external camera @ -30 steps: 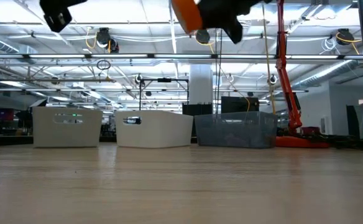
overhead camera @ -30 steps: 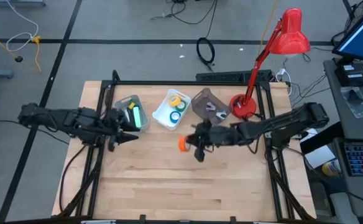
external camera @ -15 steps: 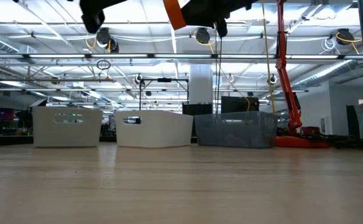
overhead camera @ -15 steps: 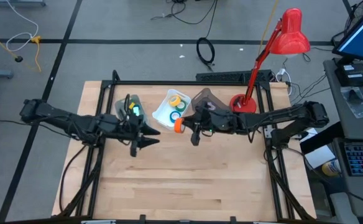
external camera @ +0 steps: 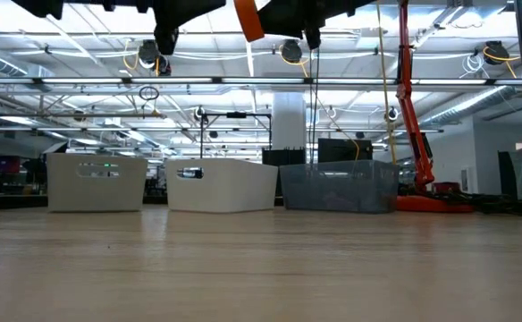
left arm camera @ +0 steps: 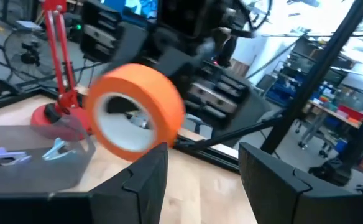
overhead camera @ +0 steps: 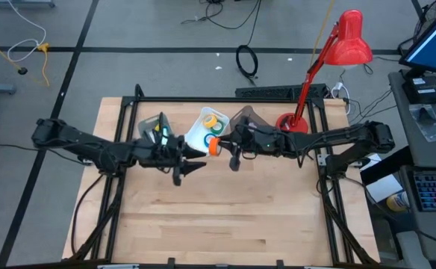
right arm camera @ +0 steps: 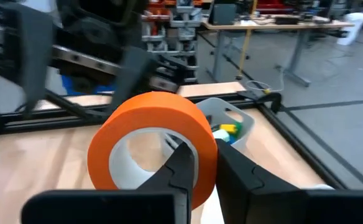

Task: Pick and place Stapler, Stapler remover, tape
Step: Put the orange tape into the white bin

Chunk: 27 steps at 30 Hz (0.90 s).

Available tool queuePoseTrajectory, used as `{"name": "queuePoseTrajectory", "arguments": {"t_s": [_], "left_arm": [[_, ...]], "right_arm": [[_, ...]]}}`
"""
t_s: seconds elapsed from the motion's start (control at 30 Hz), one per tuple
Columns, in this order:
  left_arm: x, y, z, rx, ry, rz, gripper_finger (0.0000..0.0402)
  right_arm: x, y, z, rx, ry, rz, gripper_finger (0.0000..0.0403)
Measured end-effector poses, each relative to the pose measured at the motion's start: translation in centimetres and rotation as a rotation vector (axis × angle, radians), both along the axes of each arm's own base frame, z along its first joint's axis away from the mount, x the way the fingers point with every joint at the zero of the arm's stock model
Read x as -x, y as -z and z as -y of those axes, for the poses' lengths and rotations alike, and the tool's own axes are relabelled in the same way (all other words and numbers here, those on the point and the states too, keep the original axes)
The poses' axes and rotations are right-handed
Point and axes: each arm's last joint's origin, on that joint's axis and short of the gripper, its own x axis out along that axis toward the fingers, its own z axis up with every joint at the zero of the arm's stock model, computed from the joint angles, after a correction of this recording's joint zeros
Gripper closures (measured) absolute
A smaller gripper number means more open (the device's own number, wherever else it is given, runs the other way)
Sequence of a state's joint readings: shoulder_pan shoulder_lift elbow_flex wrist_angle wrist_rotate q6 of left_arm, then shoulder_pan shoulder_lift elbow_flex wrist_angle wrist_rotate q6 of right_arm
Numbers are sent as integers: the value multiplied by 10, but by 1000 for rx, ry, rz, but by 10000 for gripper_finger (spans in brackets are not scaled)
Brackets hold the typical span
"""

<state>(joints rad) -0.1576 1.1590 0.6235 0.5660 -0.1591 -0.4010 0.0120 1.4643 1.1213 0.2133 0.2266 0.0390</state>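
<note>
Bright, even light from ceiling strip lamps (external camera: 82, 82), which glare in the low view. Soft shadows on the desk (overhead camera: 225, 217). Wrist views show motion blur; backgrounds unfocused.

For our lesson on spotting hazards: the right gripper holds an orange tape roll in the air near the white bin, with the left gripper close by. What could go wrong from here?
1. The right gripper pinches only the wall of the orange tape roll; it might slip and fall outside the white bin.
2. The open left gripper is close; the arms could collide.
</note>
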Motion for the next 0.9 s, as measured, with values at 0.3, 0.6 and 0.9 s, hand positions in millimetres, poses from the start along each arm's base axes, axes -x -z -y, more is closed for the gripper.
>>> {"name": "queuePoseTrajectory", "arguments": {"t_s": [0.3, 0.6, 0.9], "left_arm": [[-7, 7, -9, 24, -37, -19, 204], [-7, 7, -9, 14, -37, -19, 204], [-18, 8, -17, 24, -2, -10, 204]], "right_arm": [[0, 0, 1, -8, -30, 0, 370], [0, 0, 1, -18, -39, 5, 370], [0, -1, 1, -19, -39, 14, 370]]}}
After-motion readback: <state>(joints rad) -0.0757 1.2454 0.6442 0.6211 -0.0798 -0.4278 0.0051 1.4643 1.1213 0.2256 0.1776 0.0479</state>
